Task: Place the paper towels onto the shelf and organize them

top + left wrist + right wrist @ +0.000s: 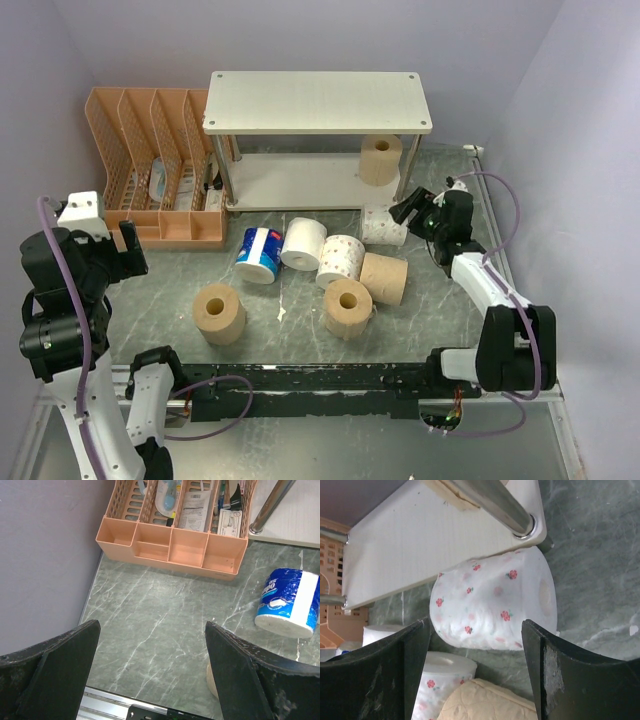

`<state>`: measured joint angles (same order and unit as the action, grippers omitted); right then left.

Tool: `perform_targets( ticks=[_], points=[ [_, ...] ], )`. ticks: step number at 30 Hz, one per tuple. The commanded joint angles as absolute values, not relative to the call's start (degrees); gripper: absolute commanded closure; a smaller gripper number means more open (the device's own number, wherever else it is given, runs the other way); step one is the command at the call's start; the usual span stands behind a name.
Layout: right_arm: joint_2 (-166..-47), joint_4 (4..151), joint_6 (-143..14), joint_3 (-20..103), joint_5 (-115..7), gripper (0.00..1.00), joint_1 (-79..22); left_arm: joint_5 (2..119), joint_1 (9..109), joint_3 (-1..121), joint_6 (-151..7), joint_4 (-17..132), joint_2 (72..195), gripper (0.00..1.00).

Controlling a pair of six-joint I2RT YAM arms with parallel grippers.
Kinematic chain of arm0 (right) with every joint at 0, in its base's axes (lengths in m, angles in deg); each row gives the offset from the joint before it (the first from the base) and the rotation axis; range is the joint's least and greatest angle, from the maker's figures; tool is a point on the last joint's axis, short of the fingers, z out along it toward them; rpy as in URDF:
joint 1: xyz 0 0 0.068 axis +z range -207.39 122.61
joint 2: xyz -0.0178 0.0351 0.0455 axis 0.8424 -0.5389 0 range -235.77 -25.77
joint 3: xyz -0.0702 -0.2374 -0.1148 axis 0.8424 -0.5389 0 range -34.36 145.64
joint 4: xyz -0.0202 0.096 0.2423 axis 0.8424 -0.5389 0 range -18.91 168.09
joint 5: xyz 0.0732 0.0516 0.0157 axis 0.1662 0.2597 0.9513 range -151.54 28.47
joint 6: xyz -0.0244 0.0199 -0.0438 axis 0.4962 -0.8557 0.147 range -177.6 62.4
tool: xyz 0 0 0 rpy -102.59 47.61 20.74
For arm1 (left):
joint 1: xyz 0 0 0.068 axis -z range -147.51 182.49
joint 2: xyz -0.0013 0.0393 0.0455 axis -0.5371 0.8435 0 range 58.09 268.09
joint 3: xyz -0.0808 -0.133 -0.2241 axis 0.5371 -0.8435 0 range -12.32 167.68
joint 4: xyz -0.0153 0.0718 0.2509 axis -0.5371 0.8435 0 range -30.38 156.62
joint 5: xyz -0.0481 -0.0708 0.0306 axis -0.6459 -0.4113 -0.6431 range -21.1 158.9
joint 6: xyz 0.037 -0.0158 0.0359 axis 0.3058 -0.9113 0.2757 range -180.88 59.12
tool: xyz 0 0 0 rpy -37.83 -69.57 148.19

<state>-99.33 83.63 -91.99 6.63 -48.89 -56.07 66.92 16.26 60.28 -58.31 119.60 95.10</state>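
The shelf (318, 100) stands at the back, with one tan roll (380, 158) upright on its lower board (290, 180). A white rose-print roll (382, 226) lies on its side on the table by the shelf's front right leg. My right gripper (408, 212) is open just to its right. In the right wrist view the roll (492, 605) lies just beyond the open right gripper (476, 625). A blue-and-white roll (258, 254), two white rolls (303, 243) (340, 259) and three tan rolls (384, 277) (347, 306) (219, 313) sit mid-table. My left gripper (128, 252) is open and empty.
An orange slotted file organizer (150, 165) with small items stands left of the shelf; it also shows in the left wrist view (172, 550), with the blue-and-white roll (289, 602) to the right. Walls close in on both sides. A black rail (310, 385) runs along the near edge.
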Motion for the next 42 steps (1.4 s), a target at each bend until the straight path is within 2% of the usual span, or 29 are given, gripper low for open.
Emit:
perform_targets(
  ticks=[1,9,14,17,19,22,24,25,27,31,36,40,42],
  points=[
    [-102.6,90.2,-93.5,4.2,-46.5,0.28,-57.5,66.9,16.7,61.4,-58.0,120.0,94.9,0.02],
    [-104.9,93.9,-92.8,1.4,-50.6,0.27,-59.3,67.3,16.7,61.3,-58.1,119.9,94.3,0.02],
    [-111.1,99.9,-96.3,1.3,-45.5,0.28,-61.0,67.6,16.8,61.9,-58.3,120.4,94.6,0.02],
    [-114.5,105.3,-98.7,1.2,-41.8,0.32,-61.3,67.6,16.7,62.2,-58.6,120.7,94.5,0.02],
    [-116.6,108.8,-100.5,1.0,-38.6,0.40,-61.4,68.0,16.7,62.2,-58.7,120.6,94.2,0.02],
    [-120.0,113.8,-102.7,0.8,-33.8,0.61,-61.5,68.5,16.6,62.2,-58.8,120.6,94.1,0.02],
    [-121.9,116.4,-103.6,0.7,-31.5,0.81,-61.5,68.6,16.6,62.2,-58.8,120.6,94.2,0.02],
    [-122.8,117.1,-103.8,0.8,-30.7,0.96,-61.6,68.7,16.6,62.2,-58.9,120.6,94.4,0.02],
    [-123.4,118.0,-104.2,0.4,-29.4,1.00,-61.7,68.6,16.6,62.2,-58.9,120.6,94.6,0.02],
    [-116.3,112.5,-100.9,0.1,-31.4,1.00,-61.9,68.4,16.4,62.1,-58.8,120.6,95.0,0.02],
    [-95.5,90.4,-89.8,6.0,-38.8,1.00,-61.7,67.4,15.9,62.1,-58.5,120.7,95.6,0.02],
    [-83.7,75.7,-80.5,14.3,-53.4,1.00,-54.5,67.4,15.9,62.2,-58.4,120.6,95.6,0.02],
    [-80.9,72.2,-76.0,19.1,-54.3,1.00,-51.7,67.5,15.9,62.2,-58.4,120.6,95.5,0.02]
  ],
)
